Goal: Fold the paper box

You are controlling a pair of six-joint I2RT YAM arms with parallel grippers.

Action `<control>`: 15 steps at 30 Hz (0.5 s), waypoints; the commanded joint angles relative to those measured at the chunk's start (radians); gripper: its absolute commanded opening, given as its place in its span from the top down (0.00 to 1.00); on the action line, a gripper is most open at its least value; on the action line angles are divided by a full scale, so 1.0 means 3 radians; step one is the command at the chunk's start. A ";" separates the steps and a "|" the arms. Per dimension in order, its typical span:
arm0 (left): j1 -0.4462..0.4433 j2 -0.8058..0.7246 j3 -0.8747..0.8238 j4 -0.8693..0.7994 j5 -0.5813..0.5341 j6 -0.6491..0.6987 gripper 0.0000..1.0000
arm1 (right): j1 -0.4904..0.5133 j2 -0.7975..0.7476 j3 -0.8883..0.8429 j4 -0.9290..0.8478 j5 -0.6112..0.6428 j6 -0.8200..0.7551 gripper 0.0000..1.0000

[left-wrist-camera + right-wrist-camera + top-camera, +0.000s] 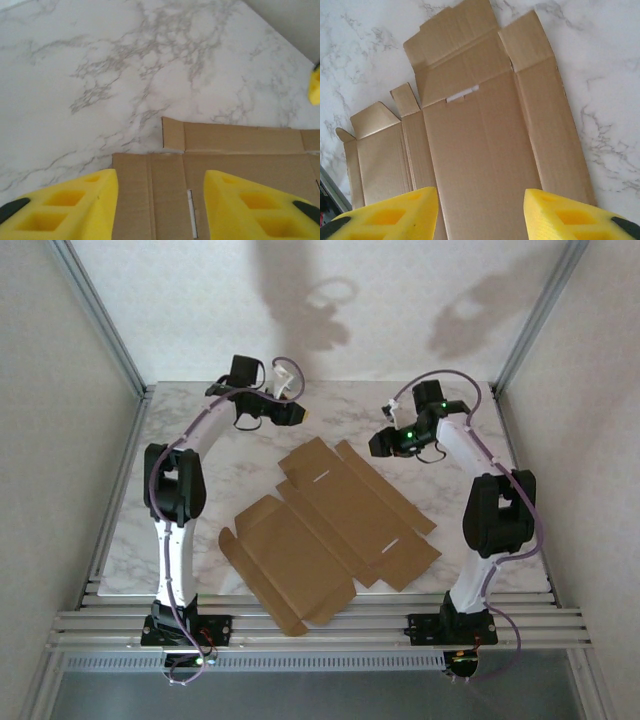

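The paper box [330,530] lies as a flat brown die-cut sheet in the middle of the marble table, flaps spread and unfolded. My left gripper [302,413] hovers past the sheet's far-left corner. In its wrist view it [160,200] is open above the sheet's edge [235,150], close to a narrow slot [190,212]. My right gripper [384,445] hangs above the table just past the sheet's far right edge. In its wrist view it [481,210] is open, nothing between the yellow fingers, and it looks down the long main panel [480,140].
The marble table [200,440] has bare surface around the sheet. Aluminium rails [320,625] run along the near edge, where the sheet's front corner overhangs. Frame posts and white walls close in the sides and back.
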 commanded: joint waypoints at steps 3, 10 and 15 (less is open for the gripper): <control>-0.0016 0.0420 0.0377 -0.0516 -0.0218 -0.0246 0.45 | 0.0040 -0.0341 -0.0438 0.0330 -0.0076 0.0245 0.47; -0.0033 0.0702 0.0455 -0.0635 -0.0190 -0.0346 0.41 | 0.0134 -0.0471 -0.0741 0.0445 -0.0049 0.0283 0.44; -0.0068 0.0836 0.0501 -0.0793 -0.0180 -0.0299 0.39 | 0.0167 -0.0477 -0.0777 0.0430 0.0019 0.0281 0.42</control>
